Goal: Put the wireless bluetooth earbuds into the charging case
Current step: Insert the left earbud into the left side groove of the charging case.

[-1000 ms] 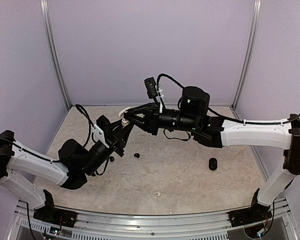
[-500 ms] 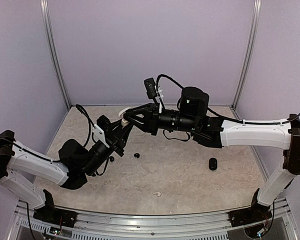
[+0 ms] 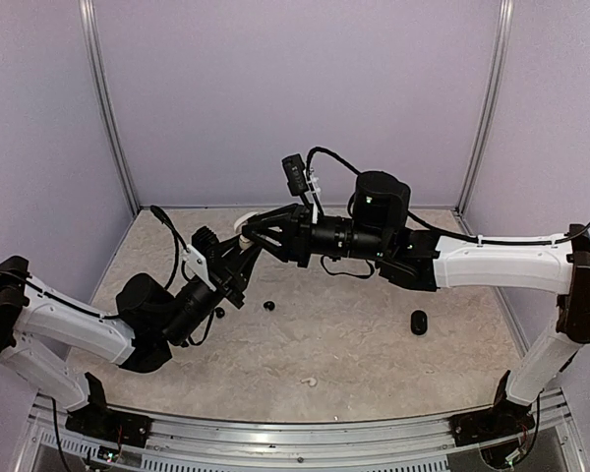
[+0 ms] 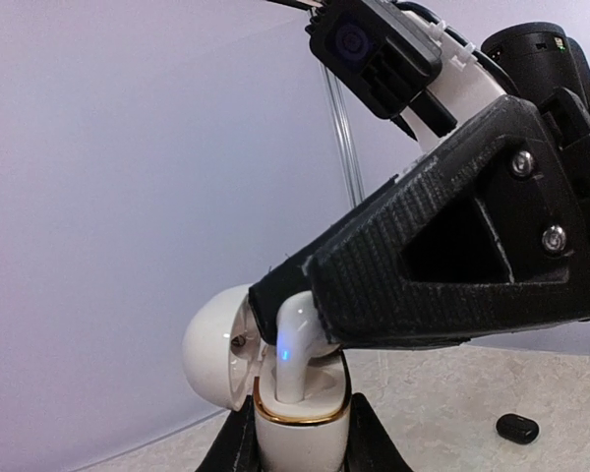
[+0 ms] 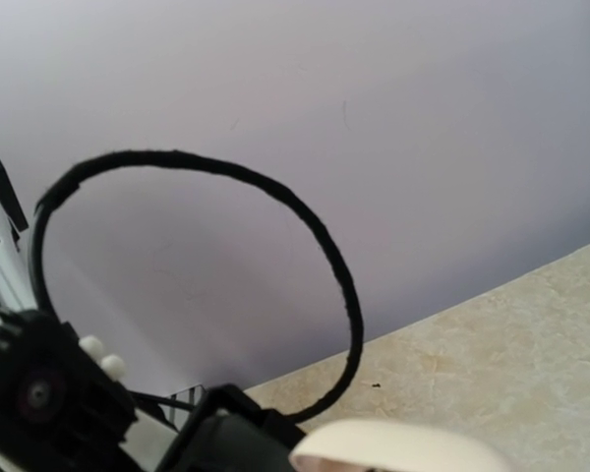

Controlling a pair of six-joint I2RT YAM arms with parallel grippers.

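White earbud stands in gold-rimmed charging case.

The top view looks down from above and behind the arm bases toward the far wall, covering the whole table. The left wrist view is a close-up around the white case, also visible from above; the right one faces left.

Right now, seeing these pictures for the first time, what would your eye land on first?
The arms meet above the far side of the table, where the left gripper holds an open white charging case upright with a white earbud standing in it, a blue light on its stem. The right gripper sits over that earbud's head. A small black oval object lies on the table's right.
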